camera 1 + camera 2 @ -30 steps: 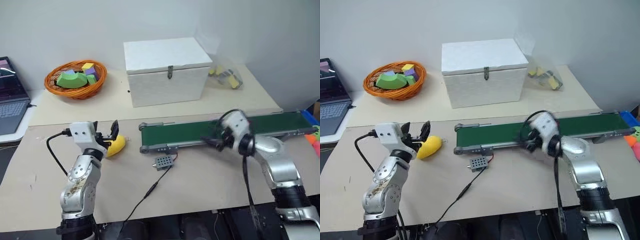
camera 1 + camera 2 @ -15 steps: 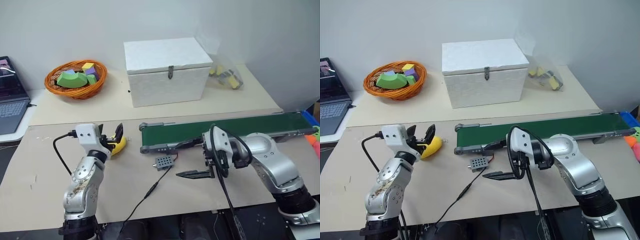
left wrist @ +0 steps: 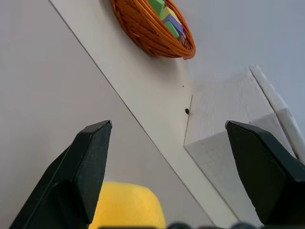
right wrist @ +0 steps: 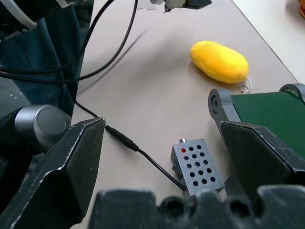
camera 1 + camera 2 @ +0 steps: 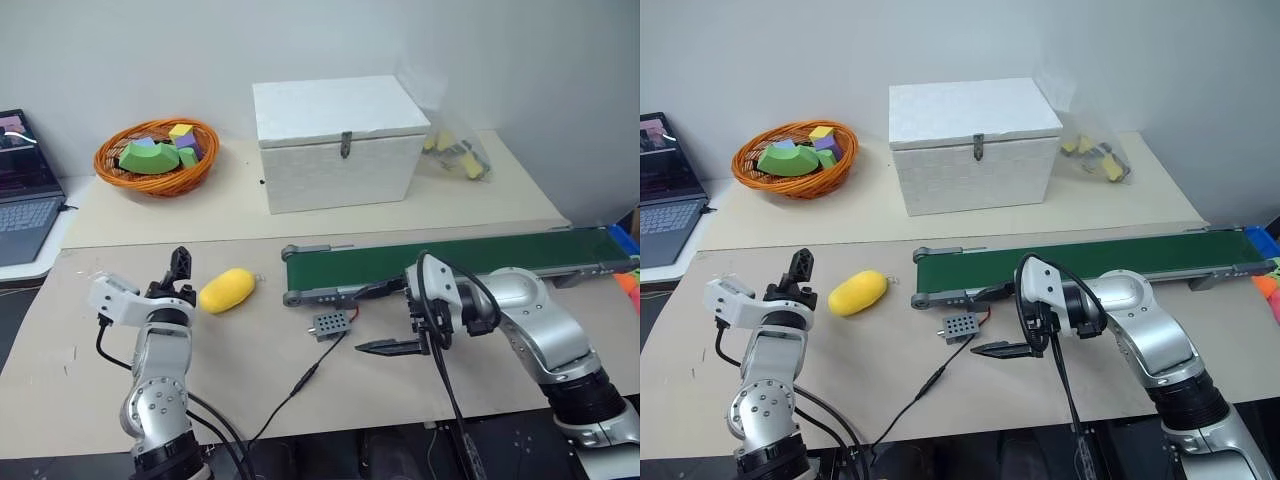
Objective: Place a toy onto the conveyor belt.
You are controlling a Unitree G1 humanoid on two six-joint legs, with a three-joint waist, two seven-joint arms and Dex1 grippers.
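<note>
The yellow lemon-shaped toy [image 5: 227, 290] lies free on the table, just left of the conveyor belt's end. The dark green conveyor belt [image 5: 450, 258] in its grey frame runs across the table's right half with nothing on it. My left gripper [image 3: 167, 126] is open, a short gap to the left of the toy [image 3: 126, 206], and holds nothing. My right gripper [image 4: 162, 125] is open and empty, hanging over the table in front of the belt's left end and pointing left toward the toy [image 4: 219, 61].
A small grey perforated box [image 5: 330, 324] with a black cable lies under the right gripper. Behind the belt stand a white lidded box [image 5: 340, 140], an orange basket [image 5: 155, 158] of foam blocks and a clear bag [image 5: 455, 155]. A laptop [image 5: 20, 190] sits far left.
My left gripper, which stood at the toy, has drawn back to the left and rolled, leaving the toy free. The right gripper swung from over the belt down in front of it.
</note>
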